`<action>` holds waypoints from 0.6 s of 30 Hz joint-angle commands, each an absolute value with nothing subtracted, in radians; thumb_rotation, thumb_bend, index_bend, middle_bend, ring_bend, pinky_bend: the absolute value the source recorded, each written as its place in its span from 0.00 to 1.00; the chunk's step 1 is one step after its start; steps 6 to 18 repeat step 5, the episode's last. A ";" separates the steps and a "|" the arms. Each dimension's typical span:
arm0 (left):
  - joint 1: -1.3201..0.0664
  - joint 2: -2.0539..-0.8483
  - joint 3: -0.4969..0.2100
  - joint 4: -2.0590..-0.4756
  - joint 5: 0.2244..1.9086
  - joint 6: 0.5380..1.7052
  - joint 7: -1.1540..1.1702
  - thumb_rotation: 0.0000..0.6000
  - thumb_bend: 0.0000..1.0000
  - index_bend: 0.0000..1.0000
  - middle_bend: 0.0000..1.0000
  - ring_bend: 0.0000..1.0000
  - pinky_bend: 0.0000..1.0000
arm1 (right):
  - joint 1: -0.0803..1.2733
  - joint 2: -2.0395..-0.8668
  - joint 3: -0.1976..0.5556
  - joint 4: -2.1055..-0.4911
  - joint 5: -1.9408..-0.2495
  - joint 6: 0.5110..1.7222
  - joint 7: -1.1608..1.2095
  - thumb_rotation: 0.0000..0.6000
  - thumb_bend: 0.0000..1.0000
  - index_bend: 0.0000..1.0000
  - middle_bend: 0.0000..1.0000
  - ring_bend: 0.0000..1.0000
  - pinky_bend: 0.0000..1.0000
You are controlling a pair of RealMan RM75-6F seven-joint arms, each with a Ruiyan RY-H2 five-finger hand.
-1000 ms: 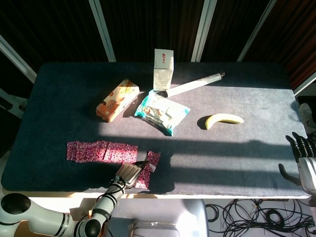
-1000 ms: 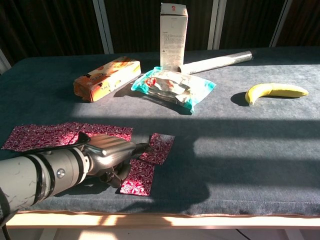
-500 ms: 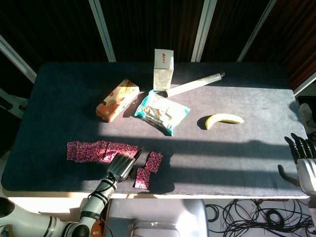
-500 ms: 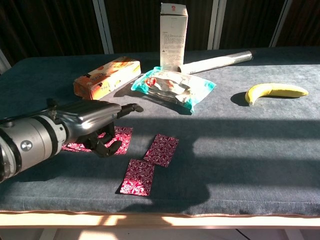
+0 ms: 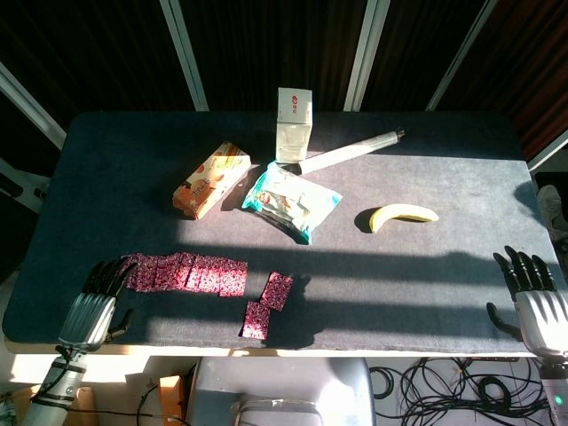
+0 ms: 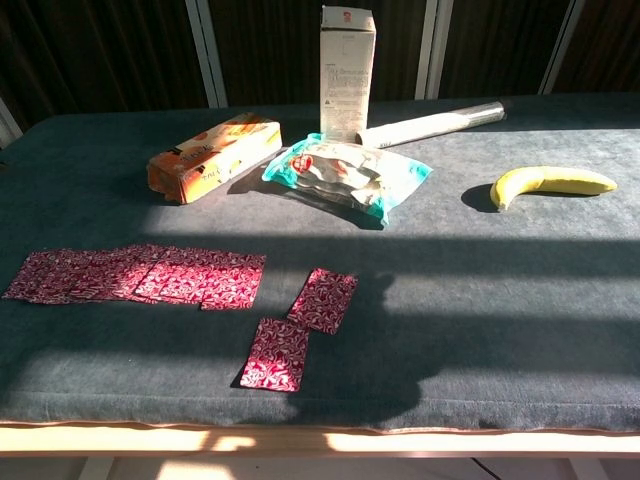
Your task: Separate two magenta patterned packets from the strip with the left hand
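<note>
Nearby, two flat glossy magenta packets [image 6: 298, 325] beside strip of overlapping packets; left hand [image 5: 91, 306], right hand [image 5: 535, 302] empty, fingers spread.

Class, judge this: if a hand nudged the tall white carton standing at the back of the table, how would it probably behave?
The tall white carton stands upright on a narrow base, so it would probably tip rather than slide. Its flat sides suggest it would not roll afterwards.

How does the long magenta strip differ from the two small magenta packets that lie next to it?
The strip is one long row of overlapping packets; the two packets are single short pieces, lying apart from it. The strip lies level along the table's left part, while the two packets lie slanted, to its right and nearer the front edge. The strip's left end reaches close to the left robot hand; the two packets are far from it. Both share the same magenta pattern and lie flat.
</note>
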State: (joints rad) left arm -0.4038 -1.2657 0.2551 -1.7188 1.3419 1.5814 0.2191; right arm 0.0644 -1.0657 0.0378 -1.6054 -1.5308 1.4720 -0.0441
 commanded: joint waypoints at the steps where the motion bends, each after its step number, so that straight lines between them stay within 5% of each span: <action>1: -0.275 -1.235 0.291 -1.582 1.459 1.698 0.097 1.00 0.42 0.00 0.00 0.00 0.00 | 0.068 -1.074 0.034 -1.611 -1.535 1.466 -0.060 1.00 0.31 0.00 0.00 0.00 0.01; 18: -0.261 -1.209 0.274 -1.601 1.466 1.658 0.090 1.00 0.42 0.00 0.00 0.00 0.00 | 0.070 -1.081 0.031 -1.614 -1.539 1.463 -0.080 1.00 0.31 0.00 0.00 0.00 0.01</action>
